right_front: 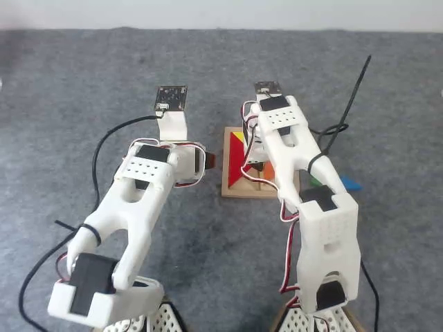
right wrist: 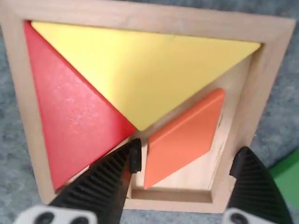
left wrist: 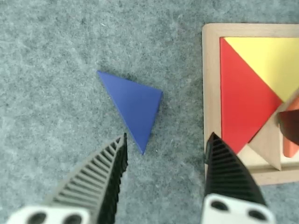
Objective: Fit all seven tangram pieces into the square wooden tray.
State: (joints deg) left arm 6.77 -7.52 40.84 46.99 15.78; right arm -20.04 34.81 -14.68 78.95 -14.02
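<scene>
Left gripper [left wrist: 168, 136], jaws wide, hangs just short of blue triangle [left wrist: 133, 100]: centre over it, then close; right gripper [right wrist: 189, 148], also wide, straddles orange piece [right wrist: 182, 135] in tray [right wrist: 140, 11].

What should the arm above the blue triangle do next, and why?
Probably lower the left gripper and close on the blue triangle: it hangs open by the piece's tip, and the piece lies on the grey mat outside the wooden tray, where bare wood shows.
</scene>
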